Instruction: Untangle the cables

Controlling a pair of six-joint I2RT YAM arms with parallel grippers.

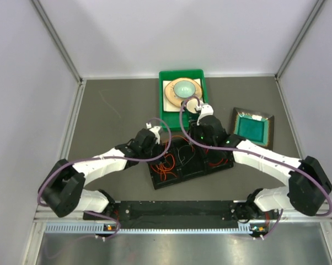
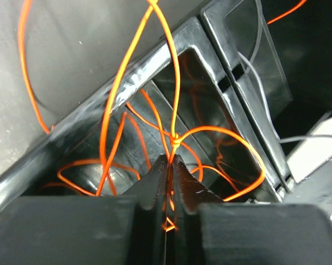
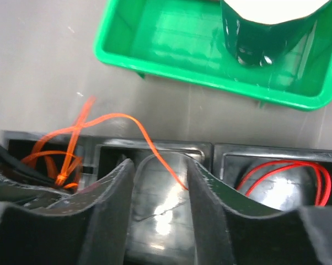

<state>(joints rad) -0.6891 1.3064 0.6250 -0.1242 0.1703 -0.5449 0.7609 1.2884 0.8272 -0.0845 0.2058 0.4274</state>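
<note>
The left gripper point(image 2: 170, 161) is closed on the orange cable point(image 2: 177, 94), pinching it just under a small knot point(image 2: 175, 139). From this knot thin bright loops spread toward 12, 3 and 9 o'clock over a compartment of the black tray point(image 2: 146, 77), and a thin grey cable point(image 2: 258, 27) runs at 2 o'clock. The right gripper point(image 3: 160, 165) stands open, with a loose orange strand ending between its fingers unpinched; the red cable point(image 3: 282, 163) curls in the compartment at 3 o'clock, and the green bin point(image 3: 171, 33) lies at 12 o'clock.
</note>
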